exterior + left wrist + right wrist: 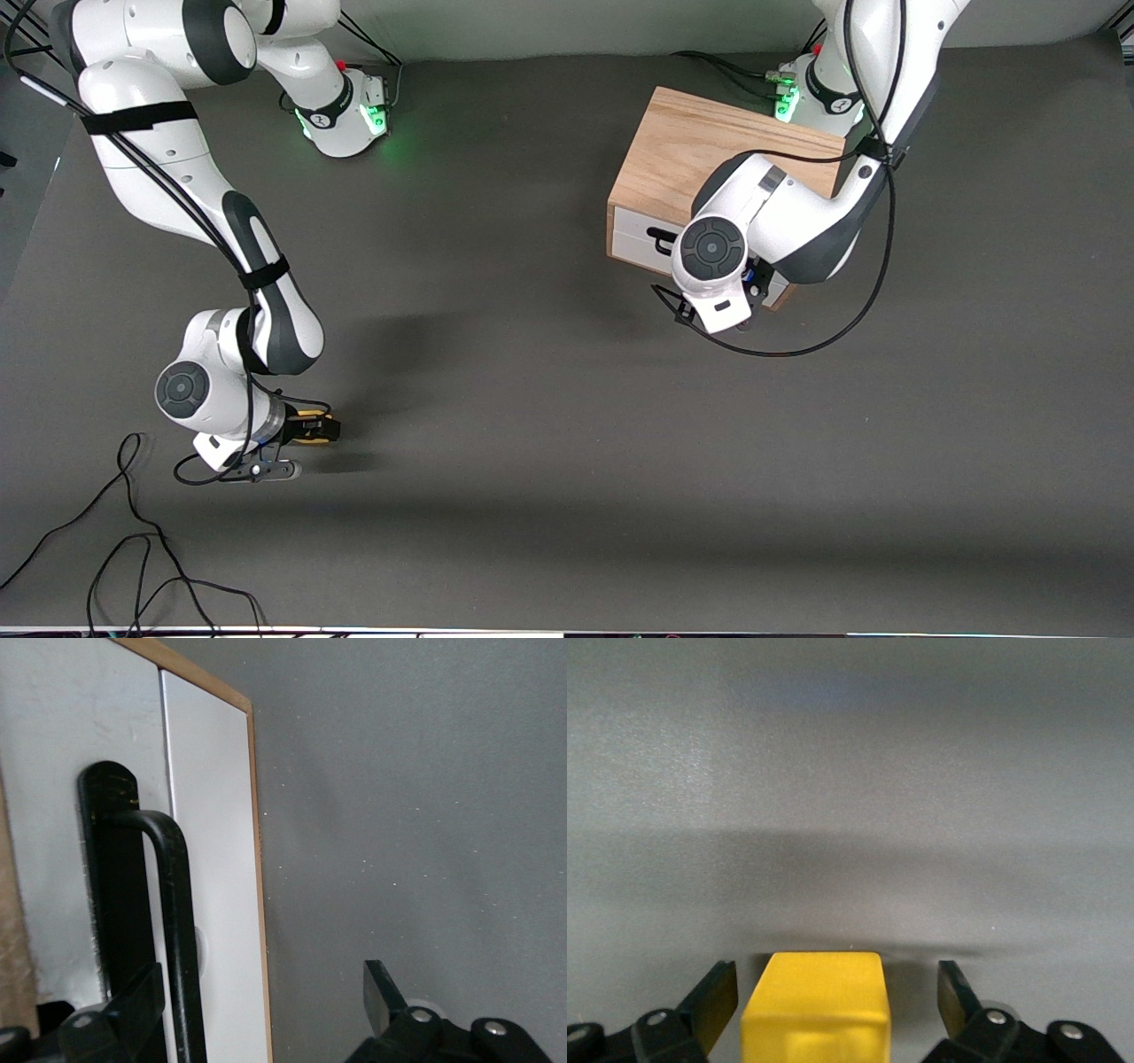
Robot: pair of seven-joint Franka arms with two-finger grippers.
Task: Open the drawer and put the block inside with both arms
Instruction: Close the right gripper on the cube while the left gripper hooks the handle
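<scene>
The right gripper (310, 431) is low over the desk (549, 425), toward the right arm's end and near the edge closest to the front camera. The block (816, 1005) lies between its two fingers (714, 997), which are spread wider than the block; a strip of desk shows on each side of it, so neither finger touches it in the right wrist view. The block is a yellow cube with smooth, slightly glossy faces and softly rounded edges, and appears to rest on the desk.

The left gripper (257, 1010) is at the front of the drawer (642, 237), toward the left arm's end of the desk. Its fingers (383, 992) are spread. The black bar handle (173, 930) stands between them, close by one finger and well apart from the other; contact with the near finger cannot be confirmed. The handle is a rounded, matte black bar bent down to a flat black mounting plate.

The drawer front is a smooth white panel, closed flush within the wooden box (700, 142), a light, visibly grained rectangular case. The desk surface is a matte dark grey, finely textured sheet.
</scene>
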